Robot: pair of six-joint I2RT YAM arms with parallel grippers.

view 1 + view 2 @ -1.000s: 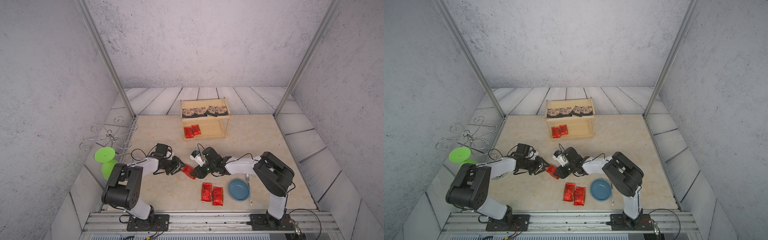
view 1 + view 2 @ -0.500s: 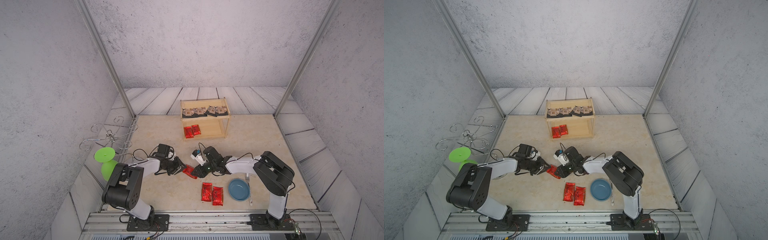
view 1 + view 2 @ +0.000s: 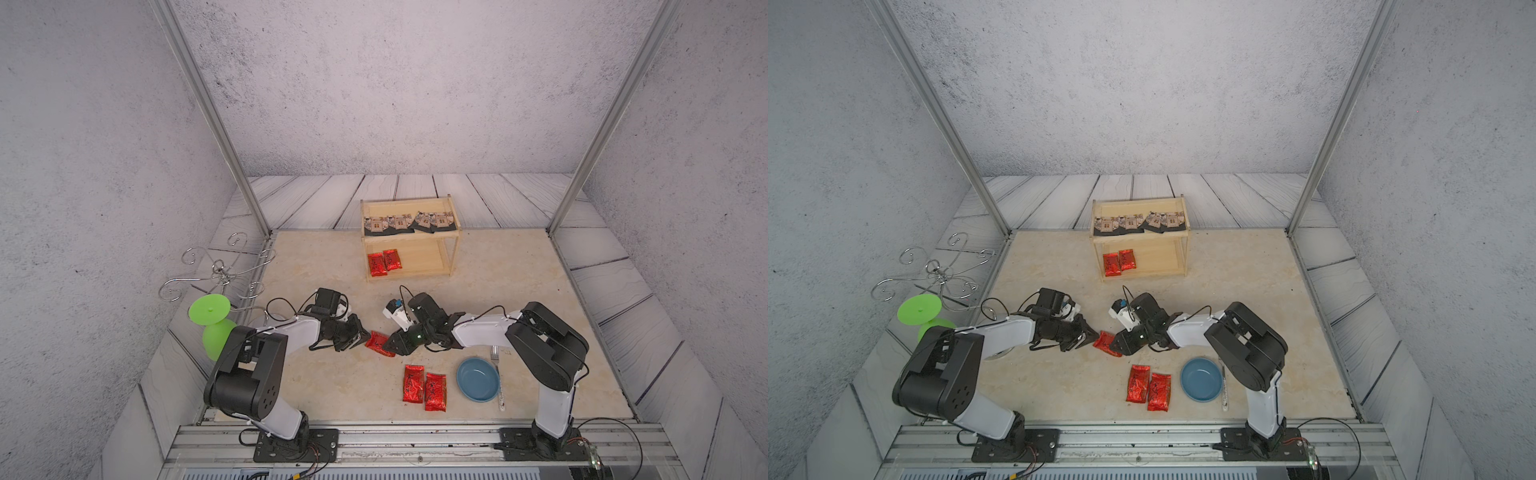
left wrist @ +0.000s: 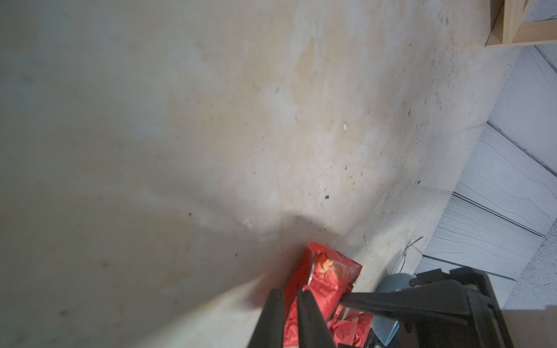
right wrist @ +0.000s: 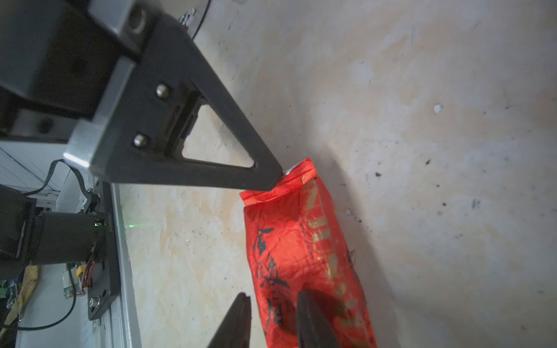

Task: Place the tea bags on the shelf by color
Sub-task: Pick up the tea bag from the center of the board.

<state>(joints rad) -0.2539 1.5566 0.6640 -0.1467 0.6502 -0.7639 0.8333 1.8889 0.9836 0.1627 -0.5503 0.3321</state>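
A glossy red tea bag (image 3: 377, 343) (image 3: 1104, 341) hangs between both grippers at mid-table. My left gripper (image 3: 365, 336) (image 4: 291, 293) is shut on its sealed end (image 4: 328, 271). My right gripper (image 3: 390, 347) (image 5: 272, 301) is shut on its other end (image 5: 289, 241). The pale wooden shelf (image 3: 424, 259) (image 3: 1158, 257) stands behind. Several black tea bags (image 3: 409, 222) (image 3: 1140, 222) line its top tier. Two red ones (image 3: 384, 262) (image 3: 1119, 262) lie on the left of its lower tier. Two more red tea bags (image 3: 413, 383) (image 3: 1138, 383) lie side by side near the front edge.
A blue bowl (image 3: 478, 379) sits right of the front pair, with a fork (image 3: 498, 382) beside it. A green stemmed object (image 3: 210, 309) and a wire stand (image 3: 220, 270) occupy the left border. A corner of the shelf (image 4: 509, 27) shows in the left wrist view.
My left gripper has closed its jaws on the red tea bag's end. The right gripper has kept its hold and barely moved.
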